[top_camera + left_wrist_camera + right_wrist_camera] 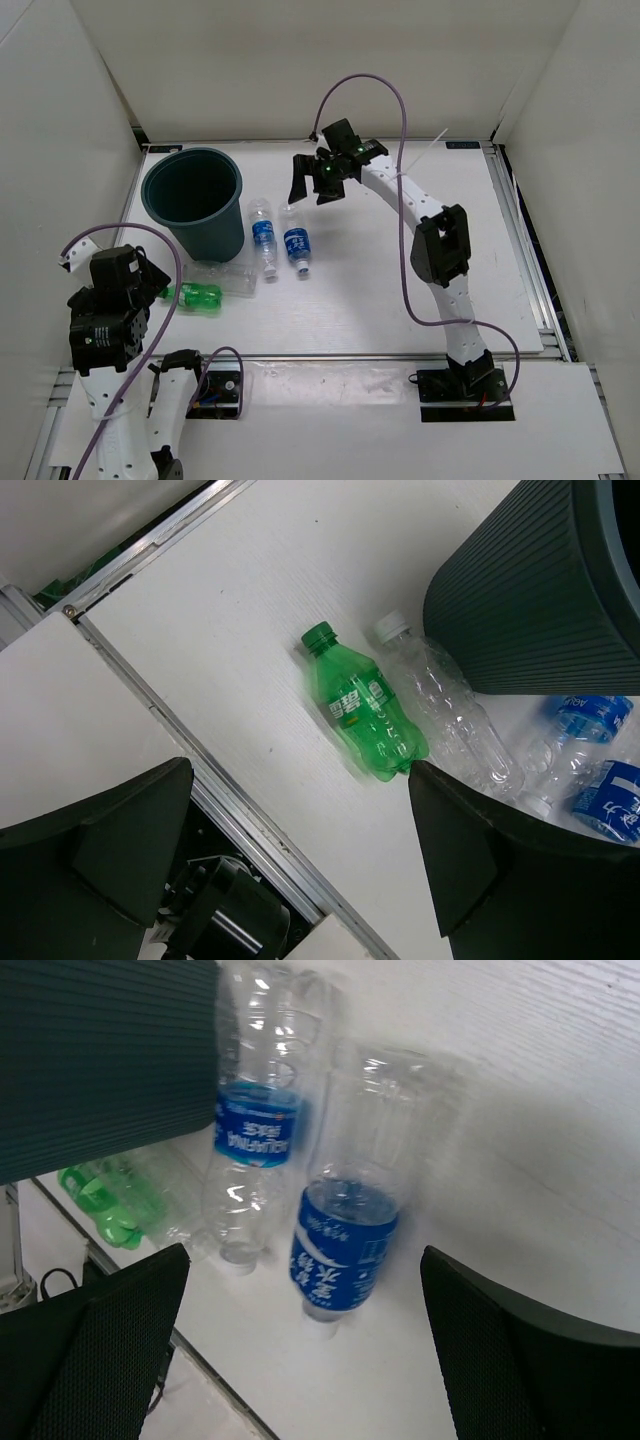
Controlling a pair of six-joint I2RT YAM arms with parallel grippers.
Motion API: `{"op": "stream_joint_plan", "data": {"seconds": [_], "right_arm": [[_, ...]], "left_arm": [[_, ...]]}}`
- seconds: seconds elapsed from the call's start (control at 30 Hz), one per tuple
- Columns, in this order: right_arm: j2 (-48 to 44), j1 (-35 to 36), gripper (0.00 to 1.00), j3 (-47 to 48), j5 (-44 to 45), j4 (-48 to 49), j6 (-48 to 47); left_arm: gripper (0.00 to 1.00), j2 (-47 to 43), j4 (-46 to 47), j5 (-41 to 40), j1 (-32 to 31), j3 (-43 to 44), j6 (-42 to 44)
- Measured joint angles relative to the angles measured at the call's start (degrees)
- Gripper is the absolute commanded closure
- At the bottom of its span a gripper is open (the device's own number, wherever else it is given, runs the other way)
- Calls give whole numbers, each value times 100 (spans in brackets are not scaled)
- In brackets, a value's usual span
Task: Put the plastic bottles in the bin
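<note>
The dark teal bin [194, 198] stands upright at the table's far left. Two clear bottles with blue labels [263, 237] [297, 246] lie side by side right of it. A green bottle [196, 296] and a clear flattened label-less bottle [226, 277] lie in front of the bin. My left gripper [150, 282] is open and empty, just left of the green bottle [362, 702]. My right gripper [318, 180] is open and empty, above the table just beyond the blue-labelled bottles [347, 1225] [252, 1150].
White walls enclose the table on the left, back and right. A metal rail [230, 790] runs along the table's near edge. Purple cables loop from both arms.
</note>
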Motion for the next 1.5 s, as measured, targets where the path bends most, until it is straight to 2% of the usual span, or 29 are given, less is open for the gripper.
{"op": "stream_joint_plan", "data": {"seconds": [0.4,0.53,0.6,0.73,0.87,1.07,1.27,1.4,1.5], "right_arm": [[879,-114,0,-2,-372,262,17],[1165,-63,10,37,-597,385,151],[1305,-28,10,39,-678,413,199],[1510,44,21,72,-960,459,286],[1541,87,42,70,-1047,472,282],[1215,20,57,-503,-1110,570,352],[463,-308,64,-551,-966,435,560],[122,-503,65,400,-1038,487,844],[-142,-542,67,896,-1193,876,1134]], "left_arm": [[0,116,-2,-17,-2,0,-2],[0,321,0,-22,-2,-7,-2],[0,402,2,-24,-2,-33,-9],[0,496,-2,-26,-2,-76,-39],[0,555,-2,-76,-2,-79,-92],[0,584,-2,-125,-2,-79,-166],[0,876,-22,-140,-2,26,-297],[0,1064,9,-140,-2,153,-404],[0,1073,33,-140,-2,151,-431]]}}
